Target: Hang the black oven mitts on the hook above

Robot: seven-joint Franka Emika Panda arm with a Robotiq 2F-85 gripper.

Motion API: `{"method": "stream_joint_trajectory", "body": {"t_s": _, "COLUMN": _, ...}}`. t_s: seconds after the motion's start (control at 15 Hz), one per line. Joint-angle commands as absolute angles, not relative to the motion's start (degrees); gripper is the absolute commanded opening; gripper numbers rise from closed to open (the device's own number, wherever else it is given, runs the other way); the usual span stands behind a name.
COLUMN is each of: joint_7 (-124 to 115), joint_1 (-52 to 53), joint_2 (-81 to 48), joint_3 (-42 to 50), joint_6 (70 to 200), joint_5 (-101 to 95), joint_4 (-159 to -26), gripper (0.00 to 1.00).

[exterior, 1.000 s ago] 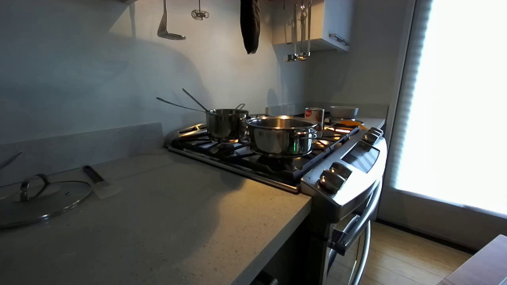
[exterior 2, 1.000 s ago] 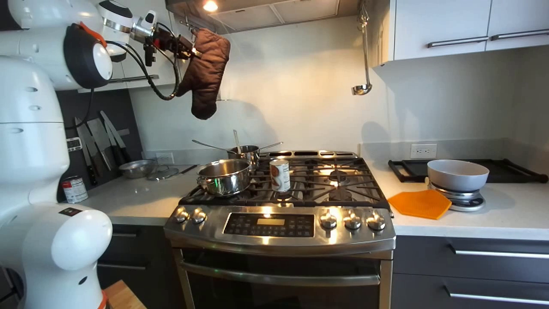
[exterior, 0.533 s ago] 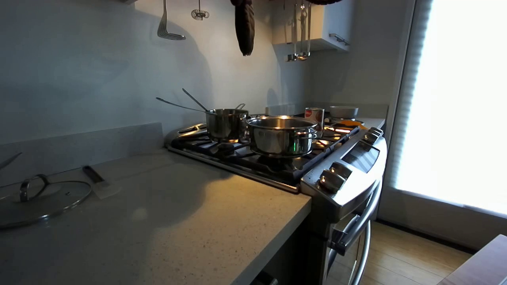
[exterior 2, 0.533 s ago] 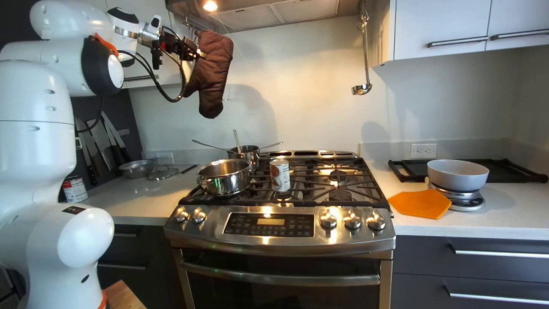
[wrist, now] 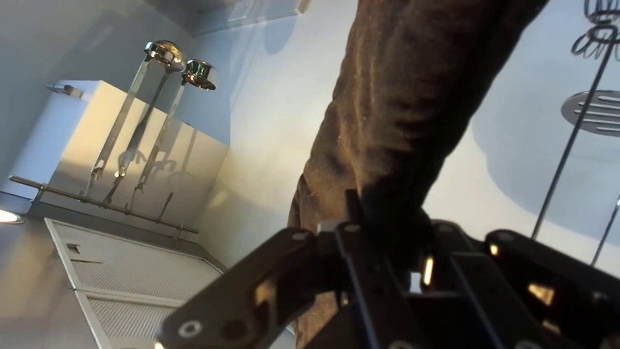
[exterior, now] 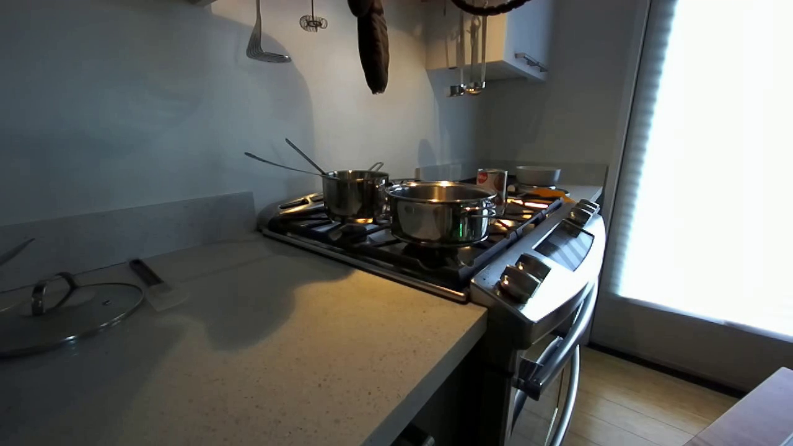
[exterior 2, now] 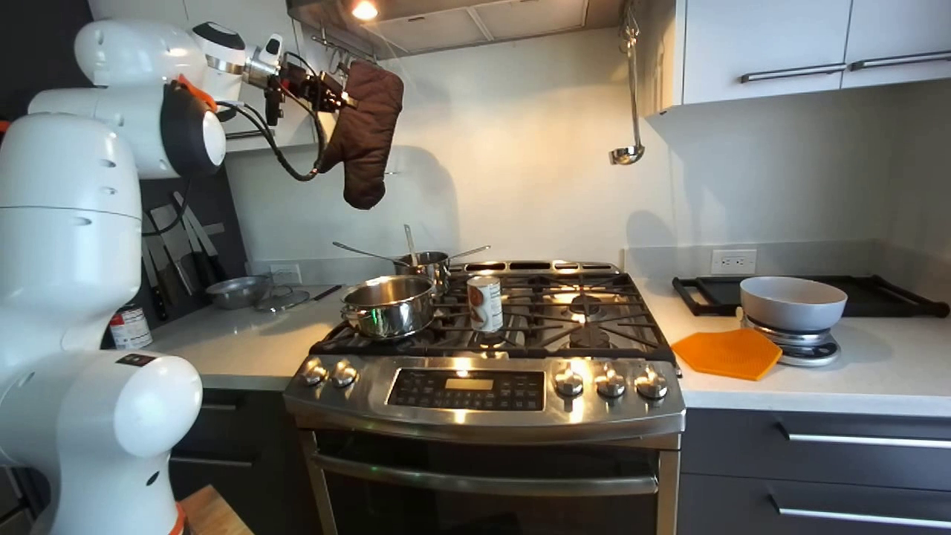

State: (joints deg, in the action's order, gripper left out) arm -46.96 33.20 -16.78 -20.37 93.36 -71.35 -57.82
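Claw (exterior 2: 349,99) was clamped on brown oven mitt (exterior 2: 368,141), gripping cloth near cuff (exterior 2: 379,70). Mitt hung tip-down in both exterior views, well above stove (exterior 2: 483,420), thumb on side toward white arm (exterior 2: 70,171). Cuff was near rail (exterior 2: 349,50) under hood (exterior 2: 446,30) — whether two touched, could not tell. Slotted turner (exterior: 265,54) and whisk (exterior: 313,23) hung nearby. On stove: wide pot (exterior 2: 392,316) just beside can (exterior 2: 486,305), smaller pot (exterior 2: 438,273) behind. Ladle (exterior 2: 628,154) hung at hood's opposite end. Grey bowl (exterior 2: 793,310) sat on scale (exterior 2: 802,357) — orange mat (exterior 2: 724,353) just beside it.
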Motion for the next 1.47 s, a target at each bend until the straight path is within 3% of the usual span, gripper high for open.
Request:
{"method": "stream_joint_trajectory", "body": {"t_s": 0.0, "joint_7": -44.8, "joint_1": 35.1, "joint_2": -18.9, "joint_3": -19.7, "joint_6": 90.5, "joint_5": -72.9, "joint_4": -53.6, "gripper": 0.05}}
{"method": "stream_joint_trajectory", "body": {"t_s": 1.4, "joint_7": -44.3, "joint_1": 37.5, "joint_2": -21.7, "joint_3": -19.1, "joint_6": 88.0, "joint_5": -76.2, "joint_4": -50.2, "gripper": 0.05}}
